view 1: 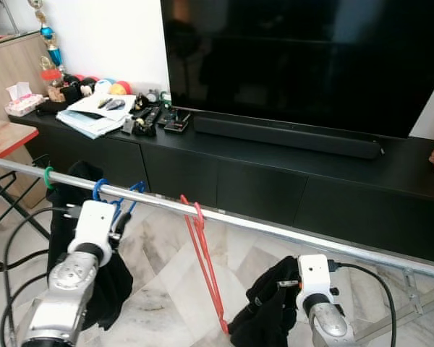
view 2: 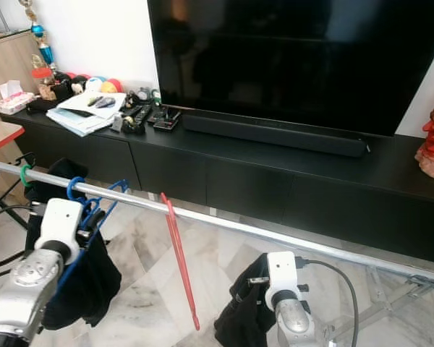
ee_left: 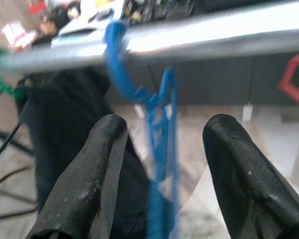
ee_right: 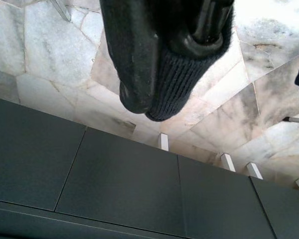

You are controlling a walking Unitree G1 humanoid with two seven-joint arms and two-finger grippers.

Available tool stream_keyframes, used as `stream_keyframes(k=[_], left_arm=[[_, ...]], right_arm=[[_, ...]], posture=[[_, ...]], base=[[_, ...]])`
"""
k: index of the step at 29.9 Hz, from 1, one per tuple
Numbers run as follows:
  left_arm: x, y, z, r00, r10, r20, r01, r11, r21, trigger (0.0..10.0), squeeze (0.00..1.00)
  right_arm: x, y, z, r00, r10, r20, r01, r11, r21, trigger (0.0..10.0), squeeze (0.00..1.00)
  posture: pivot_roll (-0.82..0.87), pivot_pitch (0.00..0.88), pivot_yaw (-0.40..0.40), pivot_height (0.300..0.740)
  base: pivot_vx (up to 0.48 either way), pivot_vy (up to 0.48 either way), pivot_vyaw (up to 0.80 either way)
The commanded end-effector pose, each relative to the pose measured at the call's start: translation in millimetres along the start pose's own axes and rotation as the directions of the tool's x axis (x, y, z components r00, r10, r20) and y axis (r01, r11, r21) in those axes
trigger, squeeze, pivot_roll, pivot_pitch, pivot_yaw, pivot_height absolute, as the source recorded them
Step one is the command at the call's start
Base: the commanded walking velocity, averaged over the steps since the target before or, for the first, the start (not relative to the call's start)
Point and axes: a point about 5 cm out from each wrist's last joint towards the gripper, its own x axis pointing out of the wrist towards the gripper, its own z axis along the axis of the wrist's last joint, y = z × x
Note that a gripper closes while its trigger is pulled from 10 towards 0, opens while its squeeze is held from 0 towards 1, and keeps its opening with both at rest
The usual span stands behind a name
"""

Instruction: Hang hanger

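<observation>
Steel rail [view 1: 275, 230] spans the room; blue hanger [view 1: 123, 201] hooks over it, near the red hanger [view 1: 206, 267]. Left hand [ee_left: 162, 164] spread wide around its light, stiff, slick plastic; grip the neck. Right hand [ee_right: 159, 55] clamps black cloth [ee_right: 177, 84].

The blue hanger [ee_left: 162, 149] is blurred, its bottom cut off. Black cloth [ee_right: 177, 74] sits between the right gripper's fingertips.

white wall [view 1: 116, 36], marble floor [view 1: 166, 303], long black tv cabinet [view 1: 275, 181] bearing a big television [view 1: 304, 58].
</observation>
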Motion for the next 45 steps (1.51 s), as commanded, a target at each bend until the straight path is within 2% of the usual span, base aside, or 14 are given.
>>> stream_keyframes(k=[1,3,4,6,7,13,14,15,16,24,27,36,40,45], left_arm=[[1.9,2.7,-1.4,1.000,-0.002,-0.028,0.002,1.000,0.019,10.0,0.00],[2.3,2.1,-1.2,0.999,-0.013,-0.033,0.013,1.000,0.010,10.0,0.00],[3.3,-0.2,-1.6,0.998,-0.039,-0.047,0.038,0.999,-0.012,10.0,0.41],[3.9,-1.5,-1.9,0.997,-0.049,-0.055,0.048,0.999,-0.023,10.0,0.41],[4.4,-4.7,-7.2,0.993,-0.061,-0.103,0.055,0.997,-0.052,10.0,1.00],[8.4,-14.9,-15.9,0.984,-0.066,-0.164,0.050,0.994,-0.101,10.0,1.00],[9.7,-17.1,-18.2,0.980,-0.068,-0.186,0.052,0.995,-0.090,10.0,0.60],[10.0,-17.5,-18.8,0.979,-0.069,-0.190,0.053,0.995,-0.086,10.0,0.60],[11.2,-18.4,-19.6,0.979,-0.061,-0.195,0.044,0.995,-0.091,10.0,0.00],[26.2,-28.3,-16.3,0.977,-0.011,-0.212,-0.015,0.992,-0.124,10.0,0.00],[34.7,-28.7,-13.4,0.978,0.002,-0.207,-0.039,0.984,-0.176,10.0,0.00],[43.5,-28.1,-23.0,0.975,-0.030,-0.222,-0.013,0.981,-0.191,10.0,0.00],[46.6,-24.9,-26.7,0.970,-0.015,-0.244,-0.035,0.979,-0.199,10.0,0.00],[48.8,-23.9,-22.9,0.974,-0.016,-0.225,-0.033,0.977,-0.210,10.0,0.00]], right_arm=[[0.9,-0.5,1.9,1.000,-0.004,0.008,0.004,1.000,0.006,10.0,0.00],[0.9,-1.1,1.9,1.000,-0.006,0.008,0.006,1.000,0.006,10.0,0.00],[1.0,-1.7,2.0,1.000,-0.008,0.007,0.008,1.000,0.005,10.0,0.00],[1.1,-2.0,2.0,1.000,-0.009,0.007,0.009,1.000,0.004,10.0,0.00],[1.2,-2.2,2.0,1.000,-0.010,0.006,0.010,1.000,0.004,10.0,0.00],[1.5,-1.9,1.9,1.000,-0.006,0.003,0.006,1.000,0.002,10.0,0.00],[1.5,-1.8,2.0,1.000,-0.005,0.003,0.005,1.000,0.002,10.0,0.00],[1.5,-1.8,2.0,1.000,-0.005,0.003,0.005,1.000,0.002,10.0,0.00],[1.6,-1.8,2.1,1.000,-0.005,0.003,0.005,1.000,0.002,10.0,0.00],[3.0,-0.9,3.2,1.000,-0.001,0.002,0.001,1.000,0.000,10.0,0.00],[3.5,-0.3,3.7,1.000,0.000,0.002,0.000,1.000,-0.001,10.0,0.00],[3.5,-2.9,5.1,1.000,-0.006,0.010,0.006,1.000,-0.005,10.0,0.00],[2.1,-6.8,4.5,1.000,-0.013,0.014,0.014,1.000,-0.011,10.0,0.00],[0.1,-9.9,2.9,1.000,-0.018,0.015,0.018,1.000,-0.017,10.0,0.00]], posture=[[0.03,0.013,0.036,0.740],[0.03,0.013,0.036,0.740],[0.03,0.016,0.035,0.740],[0.03,0.016,0.035,0.740],[0.03,0.017,0.034,0.740],[0.03,0.019,0.029,0.740],[0.03,0.019,0.029,0.740],[0.03,0.019,0.029,0.740],[0.03,0.019,0.029,0.740],[0.03,0.015,0.027,0.740],[0.02,0.013,0.031,0.740],[0.00,0.020,0.030,0.740],[-0.02,0.028,0.026,0.740],[-0.02,0.035,0.017,0.740]], base=[[0.000,0.000,0.00],[0.000,0.000,0.00],[0.000,0.000,0.00],[0.000,0.000,0.00],[0.000,0.000,0.00],[0.000,0.000,0.00],[0.000,0.000,0.00],[0.000,0.000,0.00],[0.000,0.000,0.00],[0.000,0.000,0.00],[0.000,0.000,0.00],[0.000,0.000,0.00],[0.000,0.000,0.00],[0.000,0.000,0.00]])
